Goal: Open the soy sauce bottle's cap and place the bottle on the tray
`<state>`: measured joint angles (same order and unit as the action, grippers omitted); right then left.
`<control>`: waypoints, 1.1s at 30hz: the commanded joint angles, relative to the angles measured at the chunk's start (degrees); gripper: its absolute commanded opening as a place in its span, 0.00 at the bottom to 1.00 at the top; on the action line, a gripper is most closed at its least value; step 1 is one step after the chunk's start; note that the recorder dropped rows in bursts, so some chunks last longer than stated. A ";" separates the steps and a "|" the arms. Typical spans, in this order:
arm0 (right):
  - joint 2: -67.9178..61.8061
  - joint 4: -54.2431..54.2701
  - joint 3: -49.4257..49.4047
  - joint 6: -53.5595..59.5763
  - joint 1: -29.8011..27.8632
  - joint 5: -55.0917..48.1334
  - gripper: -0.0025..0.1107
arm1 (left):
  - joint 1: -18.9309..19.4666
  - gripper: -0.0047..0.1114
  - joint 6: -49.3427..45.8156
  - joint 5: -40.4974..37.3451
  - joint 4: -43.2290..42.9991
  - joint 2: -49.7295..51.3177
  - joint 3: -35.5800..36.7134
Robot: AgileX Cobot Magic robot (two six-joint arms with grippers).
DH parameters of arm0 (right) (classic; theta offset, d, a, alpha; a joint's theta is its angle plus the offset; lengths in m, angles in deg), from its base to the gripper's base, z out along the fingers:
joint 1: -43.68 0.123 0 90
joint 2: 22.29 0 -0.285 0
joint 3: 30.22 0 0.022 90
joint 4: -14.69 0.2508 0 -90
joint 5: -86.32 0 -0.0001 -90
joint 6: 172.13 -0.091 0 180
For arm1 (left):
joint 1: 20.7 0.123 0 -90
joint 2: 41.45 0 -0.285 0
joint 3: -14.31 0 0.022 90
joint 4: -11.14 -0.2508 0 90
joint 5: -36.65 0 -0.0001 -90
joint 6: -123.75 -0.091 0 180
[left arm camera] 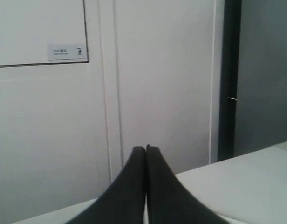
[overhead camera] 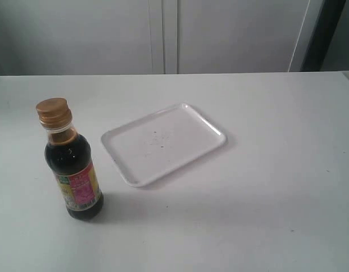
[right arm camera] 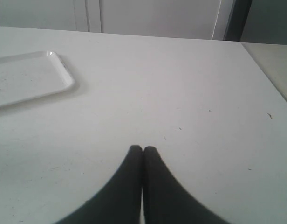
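The soy sauce bottle (overhead camera: 73, 170) stands upright on the white table at the left, dark liquid inside and a pink and yellow label low on its body. Its golden-orange cap (overhead camera: 53, 111) sits closed on the narrow neck. To its right lies the white tray (overhead camera: 211, 131), bare but for a few dark specks; a corner of the tray (right arm camera: 59, 77) also shows in the right wrist view. My left gripper (left arm camera: 146, 148) is shut on nothing and faces the wall. My right gripper (right arm camera: 142, 149) is shut too, empty, over bare table. Neither arm appears in the exterior view.
White cabinet panels (overhead camera: 163, 34) run behind the table. A dark vertical strip (overhead camera: 324, 31) stands at the back right. The table's right edge (right arm camera: 269, 74) shows in the right wrist view, well away from the tray.
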<state>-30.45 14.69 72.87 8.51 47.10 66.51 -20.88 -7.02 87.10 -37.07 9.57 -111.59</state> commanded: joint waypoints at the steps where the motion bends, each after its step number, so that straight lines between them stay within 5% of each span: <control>1: 0.37 0.00 -0.31 -0.27 -0.23 0.17 0.02 | 0.02 0.13 2.67 5.66 -5.25 3.21 -1.57; 11: 0.37 0.00 -0.31 -0.27 -0.23 0.17 0.02 | 0.02 0.64 3.78 17.50 -6.64 9.06 -2.18; 18: 0.37 0.00 -0.31 -0.27 -0.23 0.17 0.02 | 0.02 0.95 3.66 17.29 -8.29 11.24 -2.28; 25: 0.37 0.00 -0.31 -0.27 -0.23 0.17 0.02 | -0.09 0.95 3.32 17.73 -11.38 13.28 -2.28; 33: 0.37 0.00 -0.31 -0.27 -0.23 0.17 0.02 | -5.76 0.95 2.00 14.93 -8.79 16.88 -2.28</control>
<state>-30.45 14.69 72.87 8.51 47.10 66.51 -24.86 -4.17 103.27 -47.05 25.56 -113.63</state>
